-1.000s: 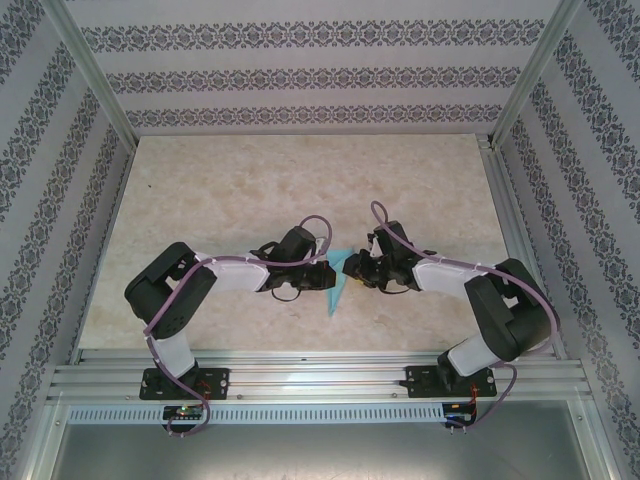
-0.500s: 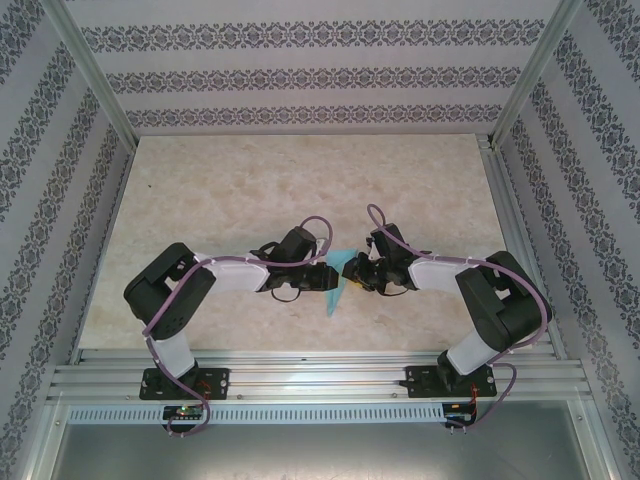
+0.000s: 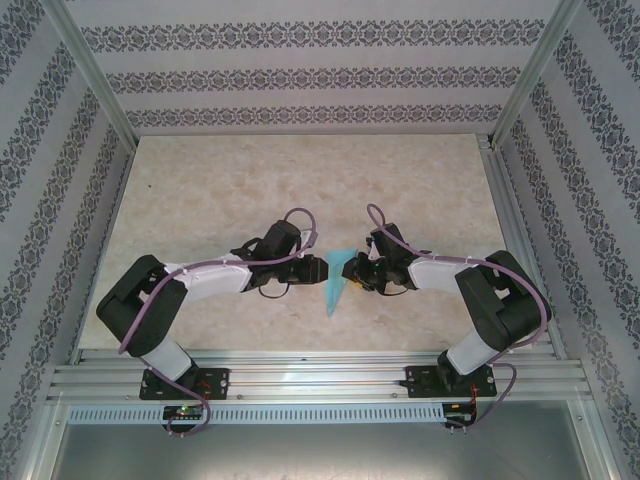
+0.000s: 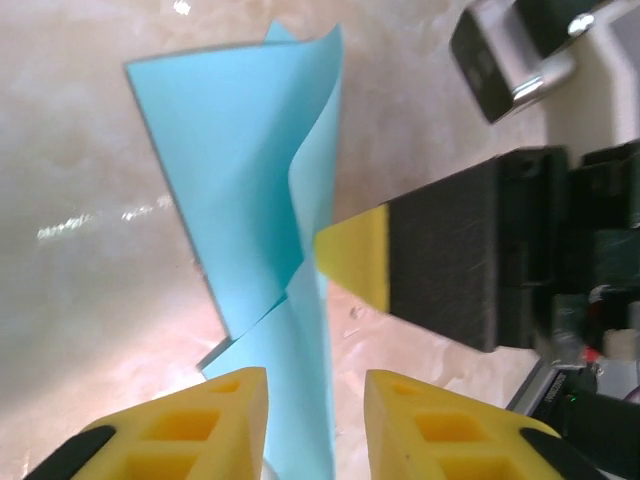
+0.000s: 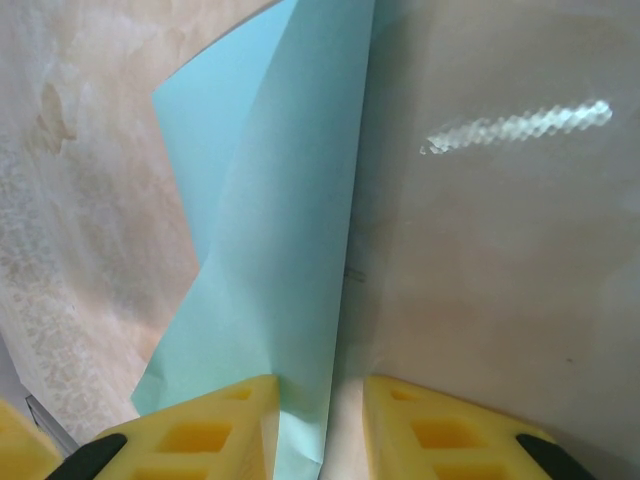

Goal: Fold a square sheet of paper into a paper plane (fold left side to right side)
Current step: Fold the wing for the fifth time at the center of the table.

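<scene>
My left tool (image 4: 315, 390) and right tool (image 5: 320, 390) stand spread around the paper plane (image 4: 250, 170). I think I'm mid-fold. Next I should press the crease flat.

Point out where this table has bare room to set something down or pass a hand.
Free: the far half of the table, up to the back wall, plus a small patch between the folded sheet of paper and the front rail. Crowded: the near middle, where the left gripper and right gripper meet at the paper.
</scene>
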Motion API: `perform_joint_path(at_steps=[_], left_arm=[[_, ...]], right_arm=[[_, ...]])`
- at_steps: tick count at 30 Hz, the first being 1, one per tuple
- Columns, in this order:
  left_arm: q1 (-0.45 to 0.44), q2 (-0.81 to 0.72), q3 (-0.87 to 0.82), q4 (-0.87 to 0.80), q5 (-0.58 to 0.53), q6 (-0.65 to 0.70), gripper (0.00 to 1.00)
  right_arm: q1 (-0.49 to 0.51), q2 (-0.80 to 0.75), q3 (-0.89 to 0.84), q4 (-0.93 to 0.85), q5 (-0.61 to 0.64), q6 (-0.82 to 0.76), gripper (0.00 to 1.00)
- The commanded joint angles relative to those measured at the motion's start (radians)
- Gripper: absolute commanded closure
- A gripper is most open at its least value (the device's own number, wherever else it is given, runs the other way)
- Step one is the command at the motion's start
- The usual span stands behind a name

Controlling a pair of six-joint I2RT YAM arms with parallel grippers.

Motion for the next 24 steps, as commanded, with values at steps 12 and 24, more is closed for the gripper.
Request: perform_joint_path(at_steps=[12,24], left_arm=[[-0.038,0.090,-0.034,0.216,0.180,-0.020,0.57],[-0.079,0.119,-0.036,0.149,0.133,0.004,0.49]], right_arm=[[0.018,0.026,0.029,0.023,0.010,0.008,0.71],[0.018,0.033,0.035,0.023,0.006,0.005,0.71]])
